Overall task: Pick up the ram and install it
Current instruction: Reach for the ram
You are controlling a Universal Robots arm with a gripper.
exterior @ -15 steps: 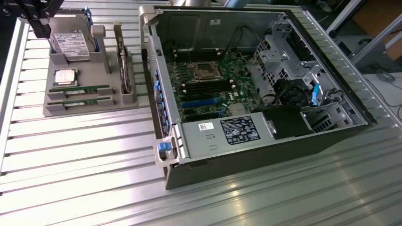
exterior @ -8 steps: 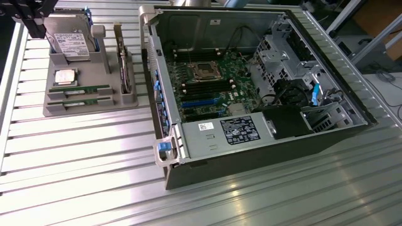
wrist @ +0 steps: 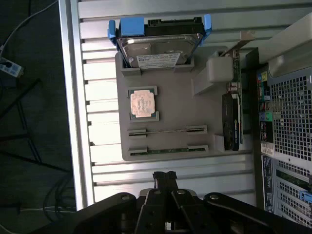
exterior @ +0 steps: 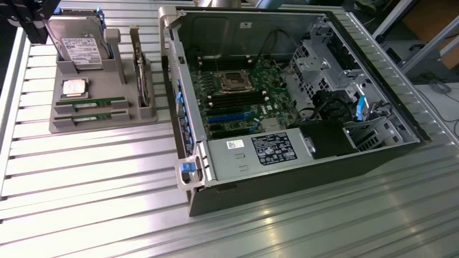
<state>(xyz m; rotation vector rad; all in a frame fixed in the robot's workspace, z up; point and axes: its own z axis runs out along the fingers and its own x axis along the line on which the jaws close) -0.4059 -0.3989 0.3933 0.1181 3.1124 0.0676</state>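
— Jaws?
— The black two-finger gripper is pressed fully together with nothing in it, hanging just short of the grey plastic tray.
— The ram?
— In the nearest slot, a thin green circuit-board ram stick stands on edge. A second stick is just beyond, then the square silver CPU.
— Handling?
— Likely light, stiff and brittle. Pinch the flat faces mid-length, between the end blocks.

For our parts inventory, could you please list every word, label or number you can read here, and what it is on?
No text can be read.
Label on the hard drive: print too small to read.
Black and white labels on the power supply: blurred.
White label on the ram: too small to read.
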